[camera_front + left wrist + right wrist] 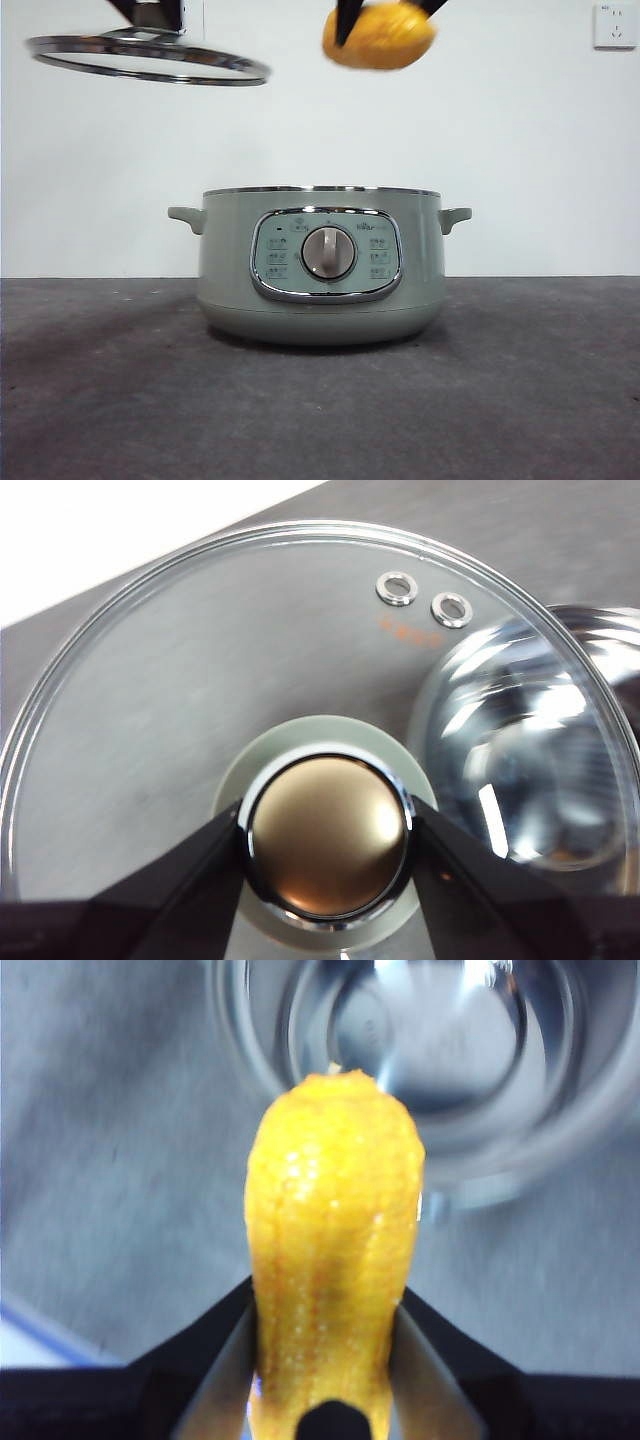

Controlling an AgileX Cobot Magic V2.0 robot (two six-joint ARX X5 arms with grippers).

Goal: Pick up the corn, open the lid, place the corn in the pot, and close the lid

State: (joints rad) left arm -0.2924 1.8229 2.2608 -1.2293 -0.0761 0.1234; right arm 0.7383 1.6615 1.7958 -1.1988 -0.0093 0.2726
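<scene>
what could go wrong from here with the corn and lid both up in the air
1. The right gripper grips the corn near one end, so the cob may pivot or slip, then hit the pot rim instead of dropping inside.
2. The left gripper holds the lid only by its rounded knob; the lid already hangs tilted and could slip.

- The squat sage-green electric pot (322, 268) stands centre frame on the dark grey table (100, 400).
- The round clear glass lid (148, 55) hangs upper left, off the pot.
- The yellow-orange corn cob (380, 37) hangs top centre-right, above the pot.
</scene>
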